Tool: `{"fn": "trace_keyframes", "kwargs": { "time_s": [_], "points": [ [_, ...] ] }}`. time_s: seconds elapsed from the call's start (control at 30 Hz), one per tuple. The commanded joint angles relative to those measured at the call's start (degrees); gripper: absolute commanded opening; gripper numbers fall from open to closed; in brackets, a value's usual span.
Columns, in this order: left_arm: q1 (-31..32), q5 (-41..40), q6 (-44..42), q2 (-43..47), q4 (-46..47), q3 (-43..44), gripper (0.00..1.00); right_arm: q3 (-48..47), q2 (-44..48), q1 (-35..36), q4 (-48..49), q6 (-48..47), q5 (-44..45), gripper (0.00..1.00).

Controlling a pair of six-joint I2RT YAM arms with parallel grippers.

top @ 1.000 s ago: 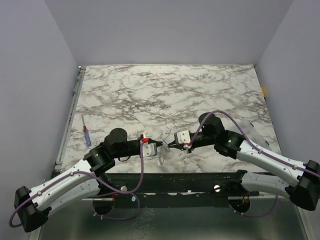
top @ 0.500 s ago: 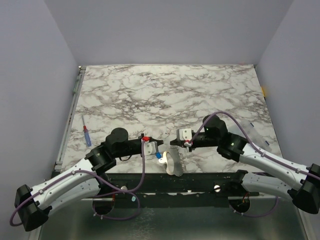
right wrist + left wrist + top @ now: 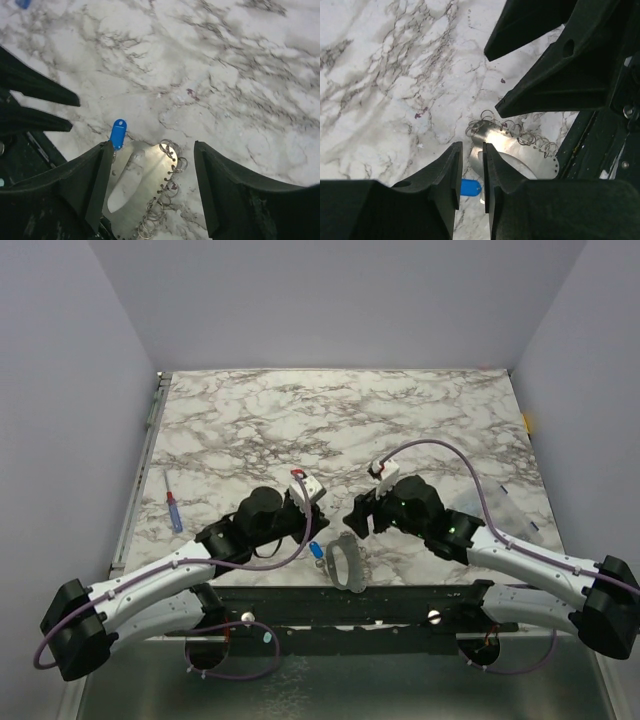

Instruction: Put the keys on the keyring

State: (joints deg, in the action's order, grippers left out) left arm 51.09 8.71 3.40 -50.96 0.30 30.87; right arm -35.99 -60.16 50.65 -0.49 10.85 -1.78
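**Keys & ring loose in one heap at near edge; threading unconfirmed**

Progress: nothing was in hand. L jaws stood only a slit apart and empty, w/ marble and bright metal showing through the gap. R jaws stood wide apart, also empty, straddling the heap from above. Both sets hung close together over the same spot.

Location: the keys (image 3: 125, 182) and the keyring (image 3: 169, 148) lay bunched on the desk (image 3: 400, 420), right by its near edge, approx midway btw the two arms. The screwdriver (image 3: 173, 512) lay well apart at the desk's left side.

Done vs left (judgement): couldn't tell whether any key sat on the ring, since the parts were too small and glare washed out the joins. The blue-headed key (image 3: 118, 134) lay at the heap's edge, shank pointing inward, so it may have been attached. If the keys were threaded, the job was prob. at or near its end. If not, all the threading was left, incl. a fresh pick-up of ring and key.

Looks: the ring was a thin pale wire coil, hard to pick out vs the marble. The chain (image 3: 160, 205) of small links trailed from it along a shiny flat piece (image 3: 150, 175), identity unclear. A long oval opening ran through that piece.
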Motion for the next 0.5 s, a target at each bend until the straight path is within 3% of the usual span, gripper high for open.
{"fn": "trace_keyframes", "kwargs": {
  "time_s": [0.0,0.07,0.13,0.37,0.47],
  "points": [
    [1.96,-8.00,14.16,-4.39,-0.04,2.70,0.31,1.15,-0.54,0.33,-6.09,19.51,16.97,0.78],
    [4.29,-12.68,15.91,-7.34,-0.20,3.78,0.36,1.47,0.06,0.28,-7.54,21.79,20.84,0.83],
    [7.10,-15.94,16.66,-10.85,-0.21,5.31,0.39,0.75,-0.03,0.38,-9.90,22.35,23.48,0.82],
    [12.79,-24.49,23.05,-25.81,-3.37,14.29,0.39,-8.37,-3.41,-1.07,-24.80,27.56,34.44,0.92],
    [14.75,-26.90,24.02,-30.79,-3.77,17.61,0.39,-8.68,-1.66,-5.34,-24.07,26.12,32.05,0.92]
  ]
}}
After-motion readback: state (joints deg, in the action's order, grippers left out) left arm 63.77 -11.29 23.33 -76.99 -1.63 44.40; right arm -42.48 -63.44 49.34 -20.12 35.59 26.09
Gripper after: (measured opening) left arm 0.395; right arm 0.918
